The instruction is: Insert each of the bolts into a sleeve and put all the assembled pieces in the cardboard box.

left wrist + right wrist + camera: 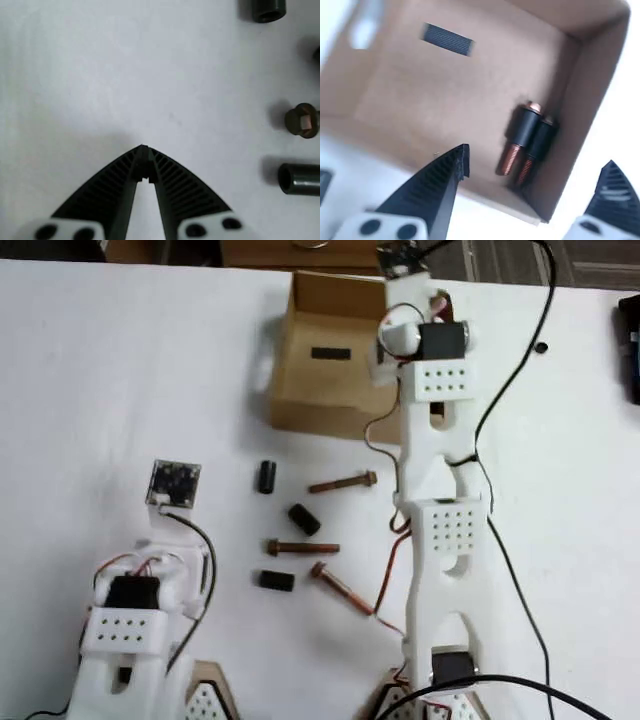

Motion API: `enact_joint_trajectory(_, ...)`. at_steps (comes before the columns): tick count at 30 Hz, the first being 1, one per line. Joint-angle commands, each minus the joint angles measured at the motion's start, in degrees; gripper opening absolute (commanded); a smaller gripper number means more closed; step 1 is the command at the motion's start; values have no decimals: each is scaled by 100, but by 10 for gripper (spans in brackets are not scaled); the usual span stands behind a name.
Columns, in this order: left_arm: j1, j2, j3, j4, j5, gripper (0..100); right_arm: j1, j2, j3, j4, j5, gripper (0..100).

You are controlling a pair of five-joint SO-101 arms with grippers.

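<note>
The cardboard box [325,360] stands at the back middle of the table. Inside it lie two bolts with black sleeves on them [527,140], side by side near a corner. My right gripper [537,172] hangs open over the box [420,100] with nothing between its fingers. Three copper bolts [343,482] [302,548] [340,588] and three black sleeves [266,477] [304,519] [277,580] lie loose on the white table in front of the box. My left gripper [143,151] is shut and empty, low over bare table to the left of a bolt head [302,120] and a sleeve [300,178].
The right arm [440,530] stretches from the front edge to the box, just right of the loose parts. The left arm [130,615] sits at the front left. Cables trail along the right side. A dark object [630,335] lies at the far right edge.
</note>
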Motion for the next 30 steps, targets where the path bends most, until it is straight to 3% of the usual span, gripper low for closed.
enact_joint_trajectory(1, -44, -9, -22, -88, 9, 21, -532, -1525, 1240, 119, 299, 380)
enact_joint_trajectory(10, -53, -9, -22, -88, 9, 21, -1798, -4048, 6251, 101, 316, 380)
enact_joint_trajectory(19, -44, -9, -22, -88, 9, 21, -2782, -4277, 7895, -198, 281, 379)
enact_joint_trajectory(30, -53, -9, -13, -88, 18, 21, -2800, -4708, 9890, -3178, 273, 379)
